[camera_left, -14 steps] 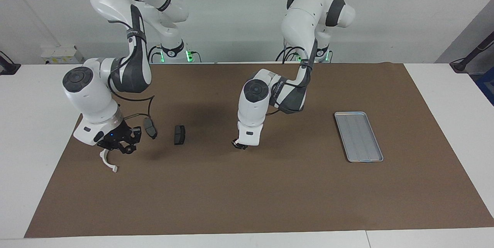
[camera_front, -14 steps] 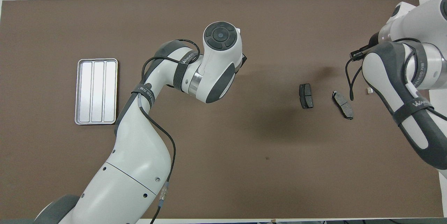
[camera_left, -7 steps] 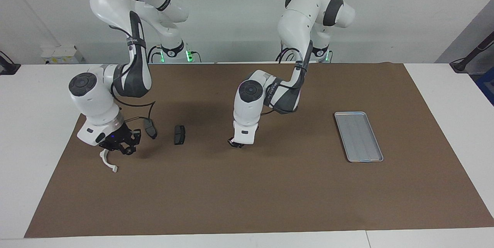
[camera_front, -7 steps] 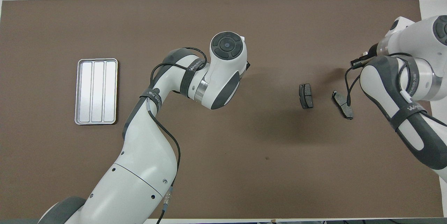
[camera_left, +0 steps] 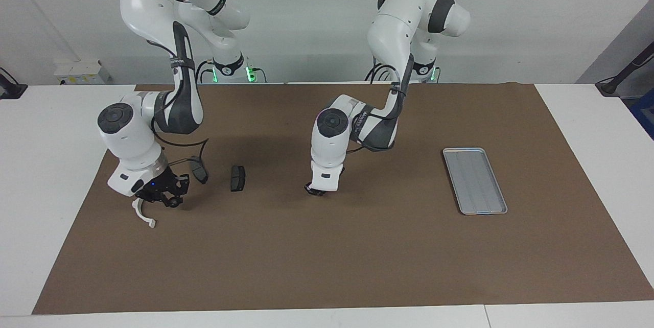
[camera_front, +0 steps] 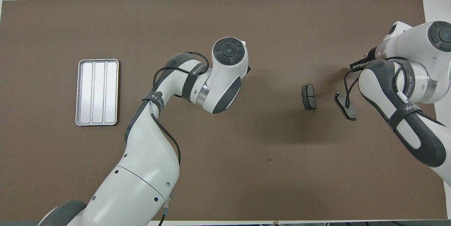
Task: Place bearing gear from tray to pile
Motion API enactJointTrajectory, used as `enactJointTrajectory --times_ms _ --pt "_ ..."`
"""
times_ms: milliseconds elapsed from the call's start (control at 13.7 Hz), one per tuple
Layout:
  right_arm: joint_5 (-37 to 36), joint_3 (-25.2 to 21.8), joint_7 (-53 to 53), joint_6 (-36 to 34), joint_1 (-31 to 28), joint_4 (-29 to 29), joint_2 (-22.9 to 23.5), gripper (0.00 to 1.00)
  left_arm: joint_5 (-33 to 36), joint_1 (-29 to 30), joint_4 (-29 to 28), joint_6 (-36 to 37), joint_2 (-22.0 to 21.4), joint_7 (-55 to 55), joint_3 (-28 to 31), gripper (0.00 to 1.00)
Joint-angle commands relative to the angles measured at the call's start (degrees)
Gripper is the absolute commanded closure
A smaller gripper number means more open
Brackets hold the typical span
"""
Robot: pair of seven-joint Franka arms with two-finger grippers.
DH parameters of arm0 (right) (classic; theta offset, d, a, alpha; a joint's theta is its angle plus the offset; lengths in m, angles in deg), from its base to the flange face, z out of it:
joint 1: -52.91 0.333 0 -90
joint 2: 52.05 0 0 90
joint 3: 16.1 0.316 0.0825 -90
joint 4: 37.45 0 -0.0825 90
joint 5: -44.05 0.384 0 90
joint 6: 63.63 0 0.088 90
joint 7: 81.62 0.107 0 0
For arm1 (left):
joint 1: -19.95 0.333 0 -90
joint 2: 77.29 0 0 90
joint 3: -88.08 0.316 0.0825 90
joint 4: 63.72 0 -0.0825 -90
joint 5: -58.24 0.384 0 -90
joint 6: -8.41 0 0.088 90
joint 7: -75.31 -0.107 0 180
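Observation:
The silver ridged tray (camera_left: 474, 180) lies toward the left arm's end of the mat and holds nothing; it also shows in the overhead view (camera_front: 97, 92). The pile is toward the right arm's end: a white semicircular bracket (camera_left: 143, 214) and two dark brake pads (camera_left: 237, 178) (camera_left: 199, 168), also seen from above (camera_front: 309, 96) (camera_front: 346, 105). My right gripper (camera_left: 164, 199) hangs low over the mat, between the bracket and the nearer-to-the-robots pad. My left gripper (camera_left: 315, 191) hangs low over the middle of the mat. The bearing gear is hidden or out of view.
A brown mat (camera_left: 357, 256) covers the table, with white table surface (camera_left: 51, 164) around it. In the overhead view both hands are covered by their own arms, and the bracket is hidden under the right arm.
My right hand has shifted a little toward the left arm's end and slightly lower, staying by the bracket. My left hand has drifted slightly toward the pile. The pads, bracket and tray have not moved.

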Motion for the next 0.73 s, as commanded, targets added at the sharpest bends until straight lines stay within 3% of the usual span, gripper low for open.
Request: enactJointTrajectory --times_ms 0,73,220,439,659 --pt "0.8 0.8 -1.2 1.9 -1.1 0.7 0.2 1.0 0.8 -1.2 -4.0 -1.3 -2.7 0.6 1.0 0.35" --pt "0.8 0.8 -1.2 2.0 -1.1 0.7 0.6 1.0 0.9 -1.2 -3.9 -0.8 -2.7 0.6 1.2 0.0" --pt "0.8 0.8 -1.3 2.8 -1.2 1.2 0.7 1.0 0.8 -1.2 -3.4 0.2 -2.9 0.6 2.9 0.0" --pt "0.8 0.8 -0.7 3.3 -1.1 1.3 1.0 1.0 0.9 0.3 -4.0 3.5 -10.2 -0.2 5.5 0.0" --pt "0.8 0.8 -0.5 3.5 -0.9 1.7 1.1 1.0 0.9 6.3 -5.0 10.2 -17.4 -7.1 7.4 0.0"
